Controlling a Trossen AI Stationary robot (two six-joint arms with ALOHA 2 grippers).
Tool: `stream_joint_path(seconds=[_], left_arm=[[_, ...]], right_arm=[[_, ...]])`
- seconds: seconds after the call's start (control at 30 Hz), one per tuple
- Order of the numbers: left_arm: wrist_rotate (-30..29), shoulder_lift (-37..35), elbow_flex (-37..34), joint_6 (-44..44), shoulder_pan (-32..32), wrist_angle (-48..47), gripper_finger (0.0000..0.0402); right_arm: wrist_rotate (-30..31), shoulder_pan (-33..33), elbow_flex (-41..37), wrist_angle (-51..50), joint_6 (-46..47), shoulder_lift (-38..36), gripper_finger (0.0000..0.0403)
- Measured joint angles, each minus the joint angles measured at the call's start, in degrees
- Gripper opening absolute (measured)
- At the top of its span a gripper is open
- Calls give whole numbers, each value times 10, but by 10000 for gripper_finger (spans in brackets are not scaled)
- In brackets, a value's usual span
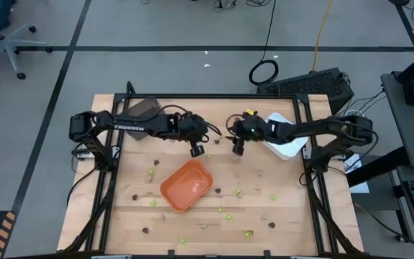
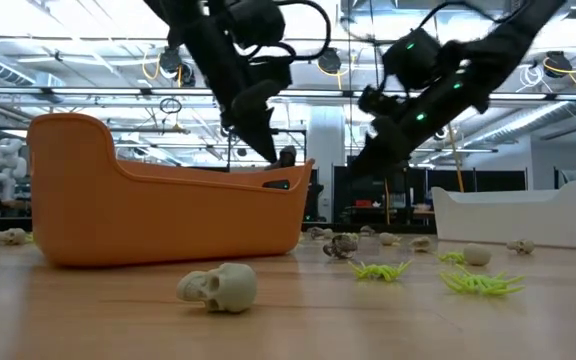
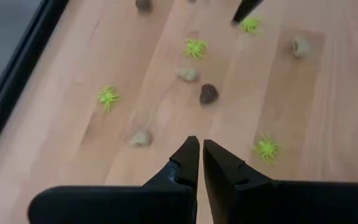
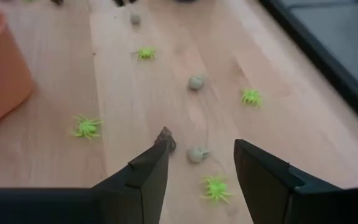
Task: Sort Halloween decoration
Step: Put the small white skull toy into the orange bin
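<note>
The orange tray (image 1: pixel 187 185) is sitting near the middle of the wooden surface (image 1: pixel 128 216), and everything else is placed around it. The left end effector (image 1: pixel 196 150) is hovering just beyond the tray's far edge, toward its right-arm side, with its fingers (image 3: pixel 190 163) pressed together and holding nothing. The right end effector (image 1: pixel 238 148) is hanging a little farther from the tray on the right-arm side, also above the surface, its fingers (image 4: pixel 146 174) spread apart with nothing between them. The Halloween decoration (image 1: pixel 238 193) is lying scattered over the surface all around the tray: lime-green spiders (image 4: pixel 87 127), tan-grey skulls (image 2: pixel 219 286) and dark brown pieces (image 3: pixel 208 94), most of them on the near side of the tray and to its right, a few to its left and beyond it. In the low view one skull is resting just in front of the tray, and green spiders (image 2: pixel 480 283) are lying to the tray's right. In the right wrist view a dark brown piece (image 4: pixel 166 138), a tan-grey piece (image 4: pixel 196 154) and a green spider (image 4: pixel 215 187) are lying on the surface under the spread fingers, none of them touched. A white tray (image 1: pixel 284 141) is sitting well to the right of the orange tray, at the far right of the surface under the right arm, and a dark grey tray (image 1: pixel 141 109) is sitting at the far left corner under the left arm.
</note>
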Motion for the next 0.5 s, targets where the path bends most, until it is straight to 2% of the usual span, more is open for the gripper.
stream_joint_path(seconds=[0.1, 0.33, 0.5], left_arm=[[3, -21, -32, -17, -10, 8, 22], [-29, -113, -117, -48, -53, 46, 22], [-38, -173, -175, -48, -84, 154, 22]], right_arm=[[-35, -17, 31, -14, -6, 46, 169], [-58, -27, 82, -35, -22, 118, 169], [-70, -33, 94, -36, -38, 144, 169]])
